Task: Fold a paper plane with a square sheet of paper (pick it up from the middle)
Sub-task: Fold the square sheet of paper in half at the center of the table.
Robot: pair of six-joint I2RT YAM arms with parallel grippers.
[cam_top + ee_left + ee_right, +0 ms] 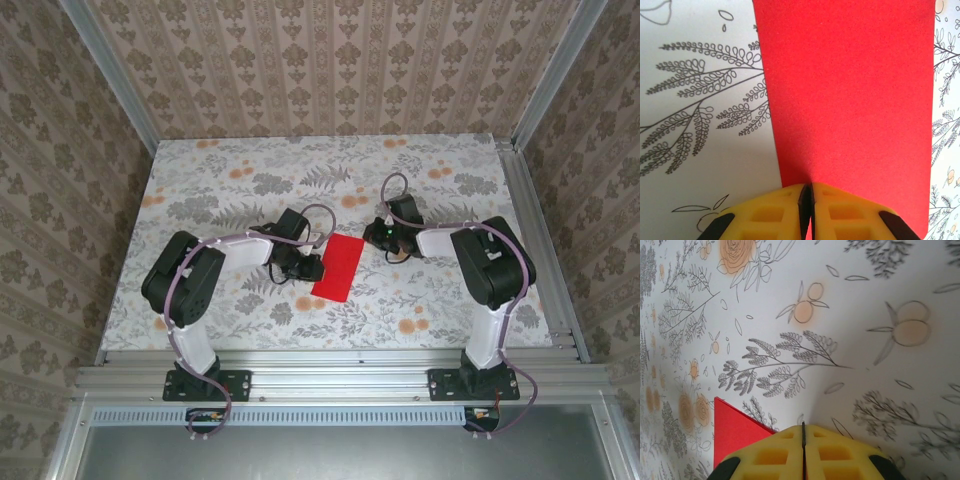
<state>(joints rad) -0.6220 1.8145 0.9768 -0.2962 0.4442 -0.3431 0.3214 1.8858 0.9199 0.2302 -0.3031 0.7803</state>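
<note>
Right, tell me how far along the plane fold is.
Done: the sheet of paper lies flat on the table as a rectangle rather than a square, so one half fold looks made. In hand: the left gripper, shut, sits at its edge, perhaps pressing it; the right gripper, shut, is beside a corner. Left: nose and wing folds; no point yet.

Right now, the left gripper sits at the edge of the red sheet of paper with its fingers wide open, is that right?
Not quite: the left gripper sits at the edge of the sheet of paper, but its fingers are closed together, not wide open. The left wrist view shows the yellow fingers meeting.
</note>
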